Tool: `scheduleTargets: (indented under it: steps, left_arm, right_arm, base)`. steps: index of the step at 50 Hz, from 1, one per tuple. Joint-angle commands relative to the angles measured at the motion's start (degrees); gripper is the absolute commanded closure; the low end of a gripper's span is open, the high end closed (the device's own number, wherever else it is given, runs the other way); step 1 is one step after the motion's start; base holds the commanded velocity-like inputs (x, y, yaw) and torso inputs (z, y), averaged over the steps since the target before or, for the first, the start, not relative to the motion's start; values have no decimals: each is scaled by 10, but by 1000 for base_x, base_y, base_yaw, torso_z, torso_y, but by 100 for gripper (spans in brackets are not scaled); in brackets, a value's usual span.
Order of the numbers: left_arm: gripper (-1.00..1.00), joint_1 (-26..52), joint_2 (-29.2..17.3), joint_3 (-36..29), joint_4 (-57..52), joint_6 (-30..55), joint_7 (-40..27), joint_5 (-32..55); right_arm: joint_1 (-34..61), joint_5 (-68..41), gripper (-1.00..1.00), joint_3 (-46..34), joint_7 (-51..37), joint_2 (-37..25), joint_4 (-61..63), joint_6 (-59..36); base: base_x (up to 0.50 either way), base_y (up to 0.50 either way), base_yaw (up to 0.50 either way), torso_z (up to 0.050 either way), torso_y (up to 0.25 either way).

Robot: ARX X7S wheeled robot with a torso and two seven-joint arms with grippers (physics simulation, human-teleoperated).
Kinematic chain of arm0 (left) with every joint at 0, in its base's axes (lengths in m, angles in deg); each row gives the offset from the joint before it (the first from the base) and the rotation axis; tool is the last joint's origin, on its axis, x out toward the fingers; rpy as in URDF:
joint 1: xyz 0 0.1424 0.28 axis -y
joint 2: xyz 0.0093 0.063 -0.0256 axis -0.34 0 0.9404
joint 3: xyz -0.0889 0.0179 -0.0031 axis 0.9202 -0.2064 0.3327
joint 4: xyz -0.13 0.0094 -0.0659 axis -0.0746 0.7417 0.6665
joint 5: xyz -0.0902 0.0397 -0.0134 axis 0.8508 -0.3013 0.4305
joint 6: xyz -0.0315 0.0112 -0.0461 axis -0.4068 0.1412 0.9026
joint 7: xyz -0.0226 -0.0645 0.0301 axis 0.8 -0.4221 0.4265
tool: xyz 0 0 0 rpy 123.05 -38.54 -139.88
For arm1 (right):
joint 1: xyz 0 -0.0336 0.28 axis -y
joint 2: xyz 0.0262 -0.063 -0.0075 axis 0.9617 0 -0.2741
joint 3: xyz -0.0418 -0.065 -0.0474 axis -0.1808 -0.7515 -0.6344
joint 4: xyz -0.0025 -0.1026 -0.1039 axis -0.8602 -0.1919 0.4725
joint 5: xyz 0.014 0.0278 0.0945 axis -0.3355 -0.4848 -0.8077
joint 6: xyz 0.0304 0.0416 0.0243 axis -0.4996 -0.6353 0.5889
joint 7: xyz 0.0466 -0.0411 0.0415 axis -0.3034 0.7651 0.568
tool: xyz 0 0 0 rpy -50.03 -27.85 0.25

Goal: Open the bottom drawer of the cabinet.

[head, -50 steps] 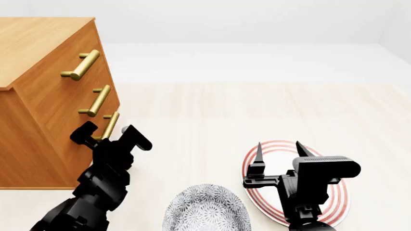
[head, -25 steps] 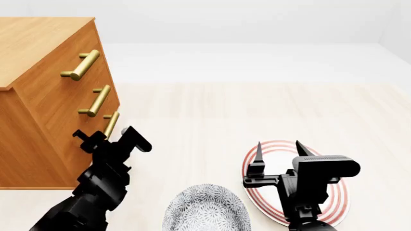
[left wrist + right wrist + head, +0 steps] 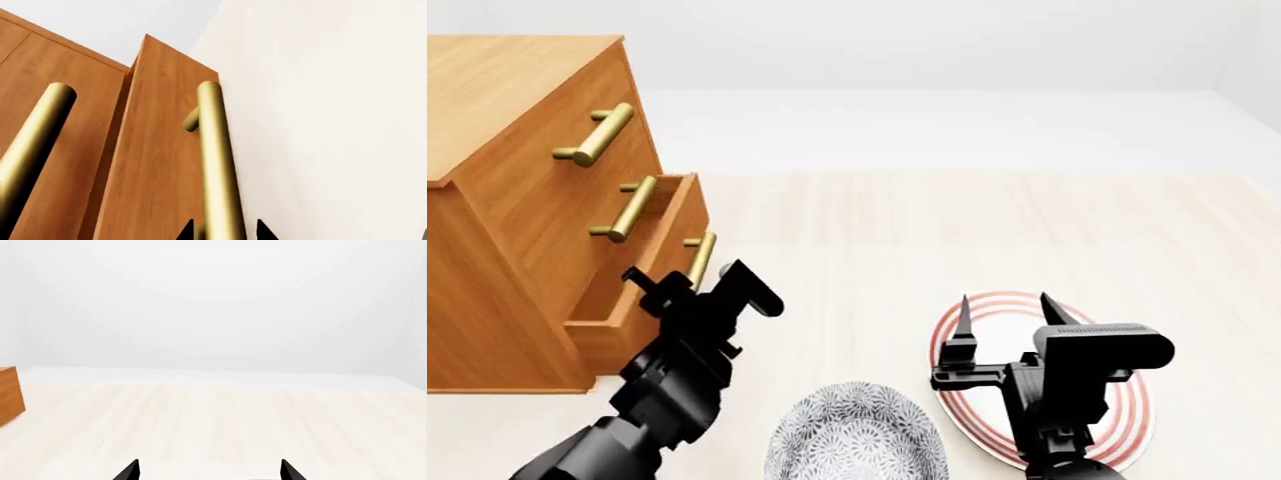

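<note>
Legible text, labels, brands, numbers, signs: none in any view. The cabinet (image 3: 521, 150) carries plain wood grain only, upper left of the head view; its brass handles are unmarked. The red-ringed plate (image 3: 1121, 420), lower right, bears concentric stripes and no lettering. The patterned bowl (image 3: 854, 435), bottom centre, shows a grey-white floral print with no characters. Gripper housings are plain black, with no marking that can be read.
</note>
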Motion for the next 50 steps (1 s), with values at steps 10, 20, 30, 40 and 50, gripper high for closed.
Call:
scheduleTargets:
  steps: [10, 20, 30, 40, 50]
  left_arm:
    - [100, -13, 28, -34, -80, 75, -36, -43]
    - [100, -7, 46, -46, -67, 66, -32, -44]
    - [100, -15, 33, -51, -122, 83, -29, -46]
    - [-100, -32, -5, -43, -280, 161, -18, -44]
    - [-100, -46, -25, -23, -386, 188, -15, -35]
  right_arm:
    - [0, -8, -100, 2, -4, -6, 3, 3]
    - [-1, -11, -100, 3, -6, -8, 1, 6]
    - [-1, -13, -100, 0, -7, -8, -3, 9]
    - [-2, -14, -100, -3, -8, -8, -10, 14]
    - [1, -15, -100, -8, -9, -9, -13, 15]
  base:
    - [0, 0, 0, 2, 6]
    - [0, 0, 0, 3, 5]
    - [0, 1, 0, 2, 8]
    - [0, 0, 0, 1, 1]
    - [0, 0, 0, 0, 0]
